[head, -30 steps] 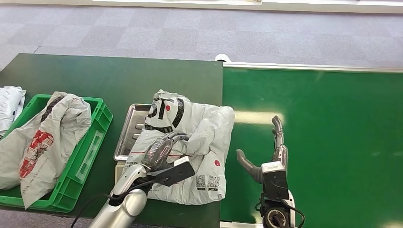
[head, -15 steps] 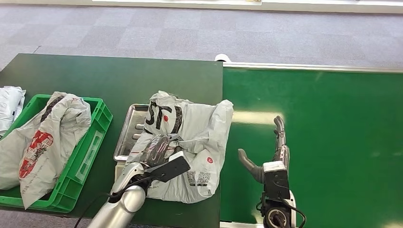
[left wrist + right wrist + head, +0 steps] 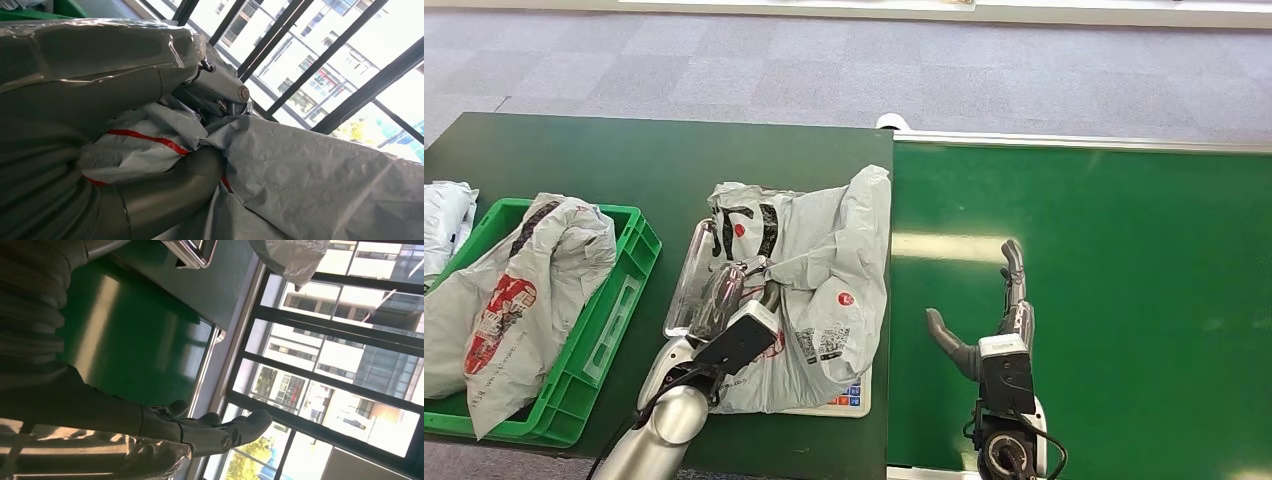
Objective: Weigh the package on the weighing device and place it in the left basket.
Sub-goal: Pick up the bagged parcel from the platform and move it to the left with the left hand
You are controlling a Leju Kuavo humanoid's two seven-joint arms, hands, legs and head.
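Observation:
A crumpled grey package [image 3: 819, 275] with black lettering and red dots hangs over the weighing device [image 3: 696, 268], a steel tray whose keypad corner [image 3: 852, 398] peeks out below the bag. My left hand [image 3: 729, 295] grips the package's left part; in the left wrist view the thumb and fingers [image 3: 175, 185] pinch a fold of the grey package [image 3: 310, 175] marked with a red stripe. The left basket [image 3: 619, 300] is a green crate at the table's left, holding another grey bag [image 3: 519, 300]. My right hand [image 3: 994, 310] hovers open over the bright green belt, fingers [image 3: 220, 432] spread and holding nothing.
A white bag [image 3: 444, 225] lies at the far left edge behind the crate. The dark green table [image 3: 624, 160] meets the brighter green conveyor [image 3: 1124, 280] along a seam at the middle. Grey carpet floor lies beyond.
My left hand has pulled the package leftward and lifted it; the bag's right side has come off the scale, uncovering the keypad corner. The right hand has stayed in place.

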